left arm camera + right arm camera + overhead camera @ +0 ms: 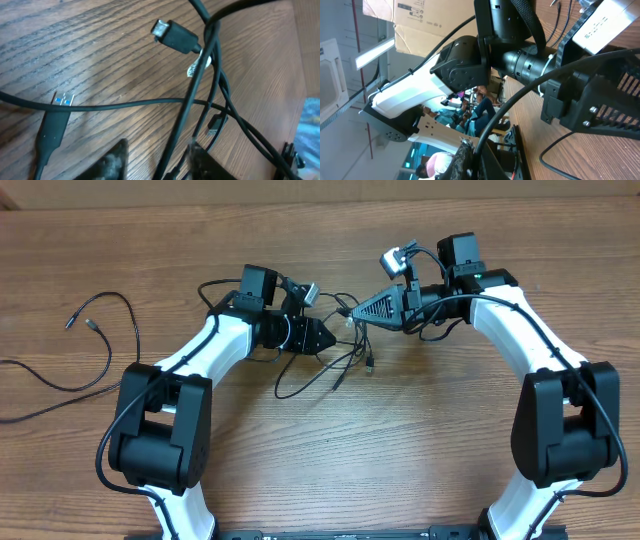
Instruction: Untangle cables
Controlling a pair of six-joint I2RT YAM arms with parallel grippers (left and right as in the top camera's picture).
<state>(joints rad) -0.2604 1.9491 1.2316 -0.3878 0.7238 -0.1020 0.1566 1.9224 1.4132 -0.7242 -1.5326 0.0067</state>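
The left arm point(190, 360) and the right arm point(535, 345) are each showing glossy white shells between bulky black joint housings, with thick black wires point(520, 315) looping along their outer sides. A silver-grey camera block point(395, 258) is capping the right wrist, where a small green light point(478, 276) is glowing. The right gripper point(352, 312) is wearing a black, ribbed, wedge-shaped shell, with silver screws point(592, 109) dotting its slotted plate point(615, 100).

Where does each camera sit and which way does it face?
Overhead: above the table, facing down on the cables; left arm and right arm show.
Left wrist: on the left gripper, facing down at cables; its fingertips show.
Right wrist: on the right gripper, facing sideways at the left arm; its fingers show.
Shared: overhead and left wrist see the same cables.
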